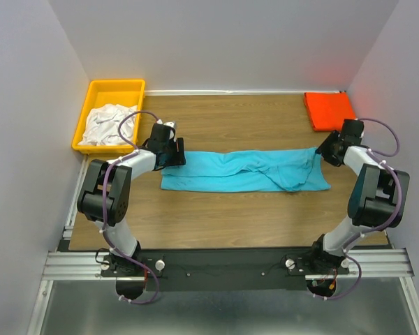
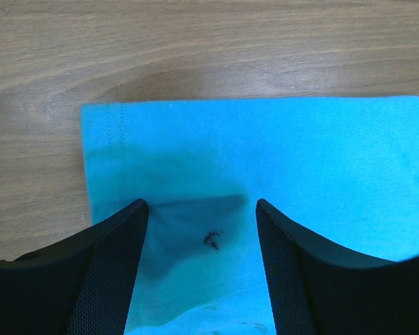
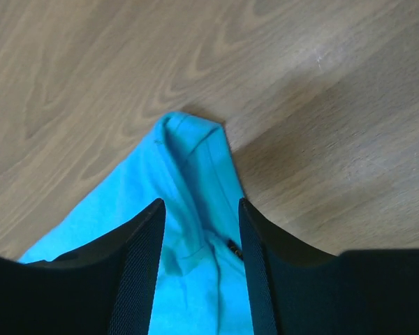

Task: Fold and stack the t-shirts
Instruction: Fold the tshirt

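bench (image 1: 216,223): bin (image 1: 116,85) set in the far left corner, crumpled t-shirts (image 1: 108,125) held in it | folded t-shirt (image 1: 328,110) laid in the far right corner | spread t-shirt (image 1: 244,171) stretched left to right across the middle | left gripper (image 1: 169,155) placed over its left end, right gripper (image 1: 326,150) over its right end

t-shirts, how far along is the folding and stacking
Done: the orange shirt lies folded in the far right corner. In hand: the turquoise shirt is folded into a long strip, left gripper open over its left end, right gripper straddling its right corner. Left: the white shirts, crumpled in the yellow bin; nothing stacked yet.
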